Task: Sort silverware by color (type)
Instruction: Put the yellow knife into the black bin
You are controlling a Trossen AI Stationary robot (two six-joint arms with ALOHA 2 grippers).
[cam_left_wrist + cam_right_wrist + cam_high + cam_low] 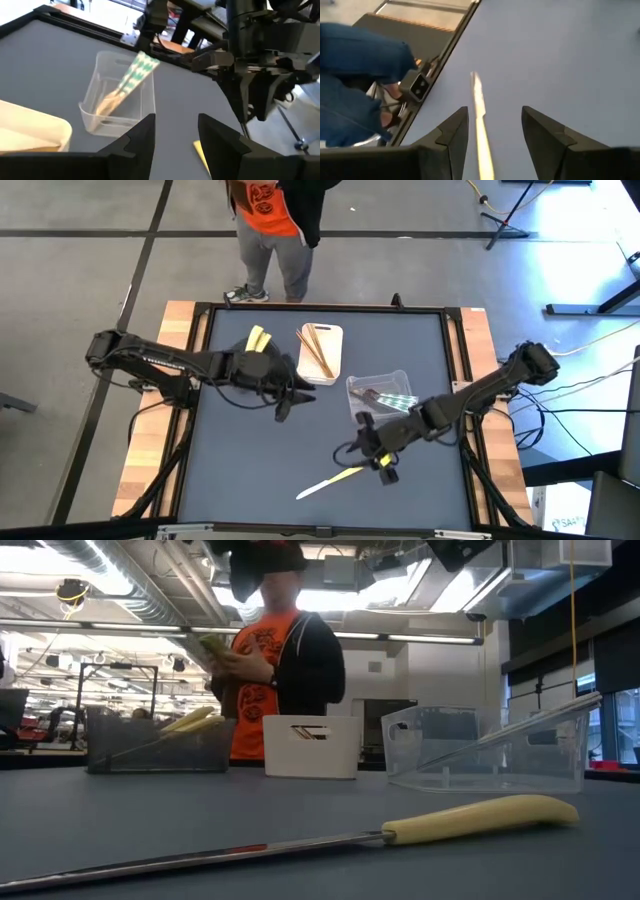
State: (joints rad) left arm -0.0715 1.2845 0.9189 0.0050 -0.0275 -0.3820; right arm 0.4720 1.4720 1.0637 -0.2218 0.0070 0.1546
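Nearest the front edge of the surface lies a knife with a pale yellow handle and a thin silver-grey blade, flat on the dark grey mat, angled with the blade toward the front-left. In the low view the handle looks smooth, rounded and matt; the blade is flat and narrow.

Right gripper hovers well above the knife's handle end, its two dark fingers apart, open and empty; the knife runs through the gap between them in the right wrist view.

Behind it, a clear plastic tray, rounded rectangle with thin see-through walls, holds silver-grey utensils; in the left wrist view some show green-and-white patterned handles leaning over its rim. The right arm crosses in front of part of this tray.

Left gripper waits above the middle of the surface, fingers parted, holding nothing.

Farther back, a white tray, opaque, rounded corners, carries orange-brown utensils lying lengthwise. Left of it, pale yellow utensils sit in a black tray, which in the low view has dark mesh-like walls; the left arm hides much of it from above.

The surface has a black frame on light wooden boards. Beyond the far edge a person stands in an orange shirt, dark jacket and grey trousers.
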